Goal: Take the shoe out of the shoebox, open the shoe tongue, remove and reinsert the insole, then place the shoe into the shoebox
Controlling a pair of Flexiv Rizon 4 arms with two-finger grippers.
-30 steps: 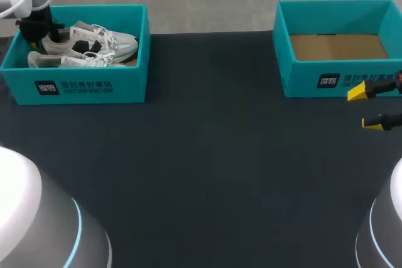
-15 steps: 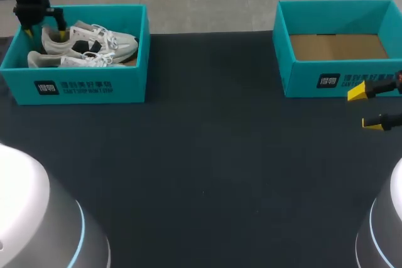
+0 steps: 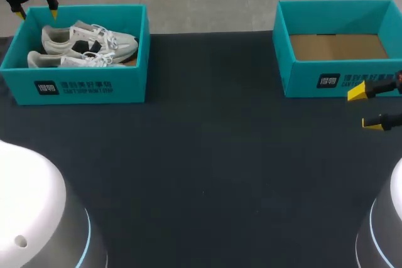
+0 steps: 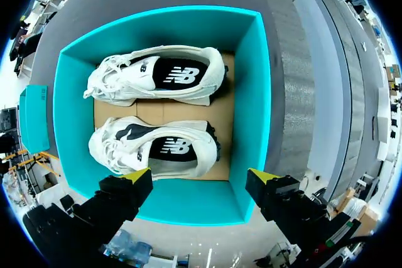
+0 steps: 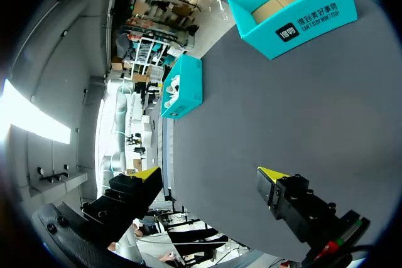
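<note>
the shoes (image 3: pixel 85 45) lie side by side inside the shoebox (image 3: pixel 75 87), already put back. the left gripper (image 4: pixel 200 177) hangs above the shoebox's back wall, fingers apart and empty, rising away after letting go. the right gripper (image 3: pixel 364 108), fingers apart, sits well away from the shoebox.

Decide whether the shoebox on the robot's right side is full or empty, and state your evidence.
Empty: the right shoebox shows only its bare brown cardboard floor. Both white sneakers lie in the left shoebox.
</note>
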